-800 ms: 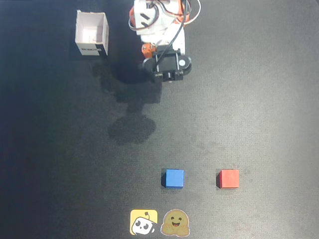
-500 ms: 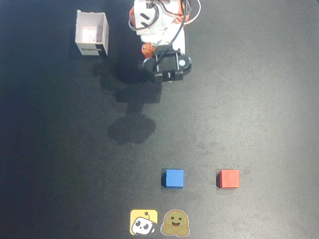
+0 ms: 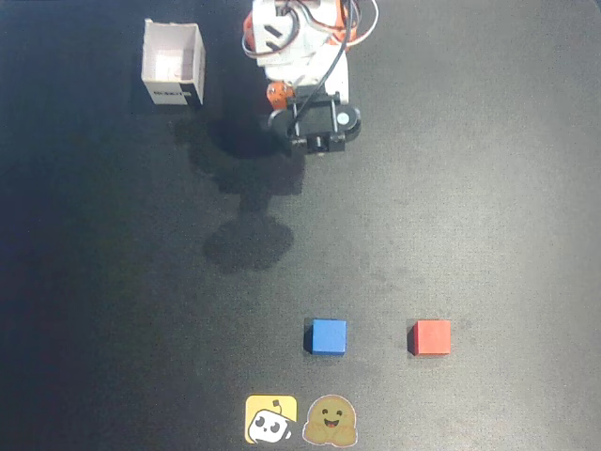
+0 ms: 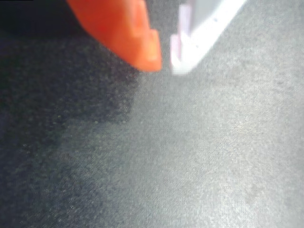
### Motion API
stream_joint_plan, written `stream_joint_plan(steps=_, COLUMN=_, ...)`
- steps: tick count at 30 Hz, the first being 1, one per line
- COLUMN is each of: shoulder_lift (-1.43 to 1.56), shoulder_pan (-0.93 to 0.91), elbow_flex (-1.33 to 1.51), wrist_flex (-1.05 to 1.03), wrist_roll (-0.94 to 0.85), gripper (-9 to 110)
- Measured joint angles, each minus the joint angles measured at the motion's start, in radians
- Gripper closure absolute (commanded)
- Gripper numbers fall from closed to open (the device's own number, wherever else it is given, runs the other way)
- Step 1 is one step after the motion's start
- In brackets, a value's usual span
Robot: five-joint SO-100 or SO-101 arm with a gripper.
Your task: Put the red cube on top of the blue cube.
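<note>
You are viewing the gripper [image 4: 165,61] nearly clenched, grasping nothing, near the arm base. The red cube [image 3: 432,337] is sitting well below-right overhead, right of the blue cube [image 3: 328,336].

**Little that we can read**

In the overhead view we see a dark label strip on the front wall of the white box [image 3: 173,64], but its lettering is too small for us to make out. Near the bottom edge, two stickers lie on the surface [image 3: 470,188]: a yellow robot-face sticker [image 3: 270,419] and a brown smiling-face sticker [image 3: 331,420], neither carrying words.
</note>
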State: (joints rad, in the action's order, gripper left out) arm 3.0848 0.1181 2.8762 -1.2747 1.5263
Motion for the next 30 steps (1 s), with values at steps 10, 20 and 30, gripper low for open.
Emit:
stream_joint_plan(steps=10, shoulder_lift=0.000, shoulder_pan=0.044, elbow_flex=-0.005, wrist_flex=0.029, wrist_roll=-0.017, gripper=101)
stream_joint_plan(steps=20, shoulder_lift=0.005, shoulder_pan=0.091, elbow_flex=-0.078, wrist_flex=0.017, wrist_roll=-0.015, gripper=101)
stream_joint_plan(steps=30, shoulder_lift=-0.310, shoulder_pan=0.126, elbow_flex=-0.270, wrist_flex=0.107, wrist_roll=-0.021, gripper=101)
